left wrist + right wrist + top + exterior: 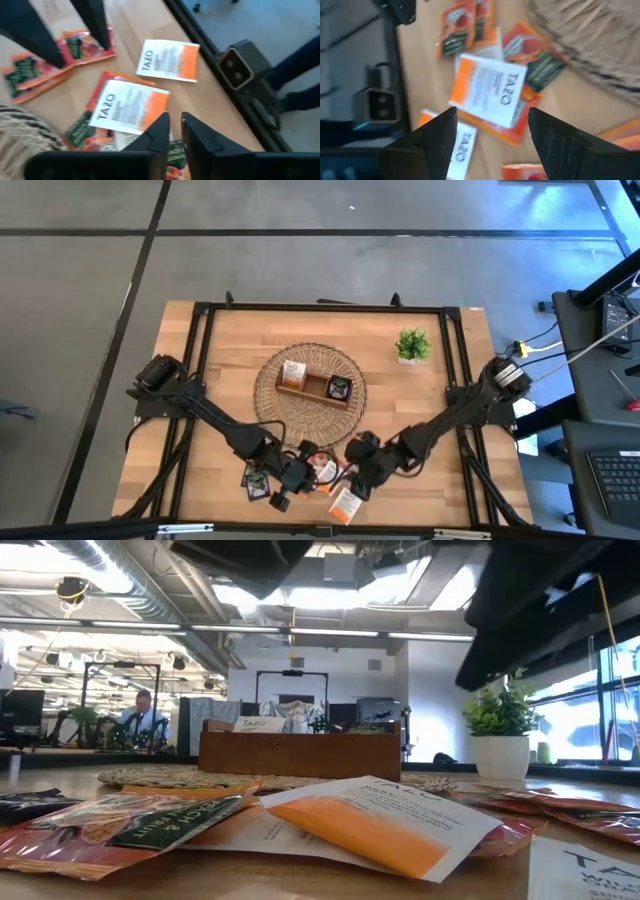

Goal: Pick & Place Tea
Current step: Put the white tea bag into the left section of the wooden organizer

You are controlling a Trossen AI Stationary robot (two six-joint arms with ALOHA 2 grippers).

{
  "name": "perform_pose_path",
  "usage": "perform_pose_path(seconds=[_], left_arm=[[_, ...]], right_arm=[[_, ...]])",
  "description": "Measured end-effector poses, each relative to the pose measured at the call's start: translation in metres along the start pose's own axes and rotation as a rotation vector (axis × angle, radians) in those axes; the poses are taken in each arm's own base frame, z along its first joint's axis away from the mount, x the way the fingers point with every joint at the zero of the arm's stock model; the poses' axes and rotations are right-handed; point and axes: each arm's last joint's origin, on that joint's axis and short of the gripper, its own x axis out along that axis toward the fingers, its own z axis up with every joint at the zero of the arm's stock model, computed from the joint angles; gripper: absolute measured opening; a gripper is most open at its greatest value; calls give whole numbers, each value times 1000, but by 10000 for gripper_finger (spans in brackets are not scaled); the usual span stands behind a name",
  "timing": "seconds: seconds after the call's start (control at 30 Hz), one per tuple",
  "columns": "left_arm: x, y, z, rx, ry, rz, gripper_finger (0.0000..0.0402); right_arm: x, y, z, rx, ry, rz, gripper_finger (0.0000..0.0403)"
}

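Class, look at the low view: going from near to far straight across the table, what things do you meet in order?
White and orange tea sachet → woven round mat → wooden tray → far-off office with a seated person.

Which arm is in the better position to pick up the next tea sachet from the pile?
Probably the right. The right gripper hangs with fingers wide apart directly over a white and orange sachet, empty. The left gripper has its fingers almost together and holds no sachet that I can see.

Wooden table (440, 440), woven mat (268, 385), potted plant (412, 345), scattered tea sachets (345, 503)
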Motion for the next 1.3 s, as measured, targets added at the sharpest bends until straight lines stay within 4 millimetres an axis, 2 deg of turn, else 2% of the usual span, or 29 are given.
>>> perform_pose_path(seconds=[0.1, 0.2, 0.33, 0.5, 0.77, 0.97, 1.13, 1.3], left_arm=[[0, -1, 1, -11, -18, 26, 7], [4, -3, 3, -29, -49, 58, 3], [21, -7, -1, -53, -70, 59, 2], [44, -17, -17, -6, -25, 95, 2], [65, -19, -32, -59, 7, 162, 2], [77, -19, -39, -101, 21, 146, 2], [79, -16, -41, -106, 32, 154, 2], [81, -8, -42, -118, 43, 164, 2]], right_arm=[[7, -16, 3, 34, 23, 156, 245], [17, -36, 2, 78, 40, 258, 245], [25, -60, 3, 132, 27, 259, 245], [28, -75, 9, 187, 23, 232, 245], [29, -78, 13, 171, -8, 225, 245], [29, -71, 9, 161, -24, 238, 245], [39, -72, 2, 193, 31, 251, 245], [42, -71, 1, 196, 50, 286, 245]])
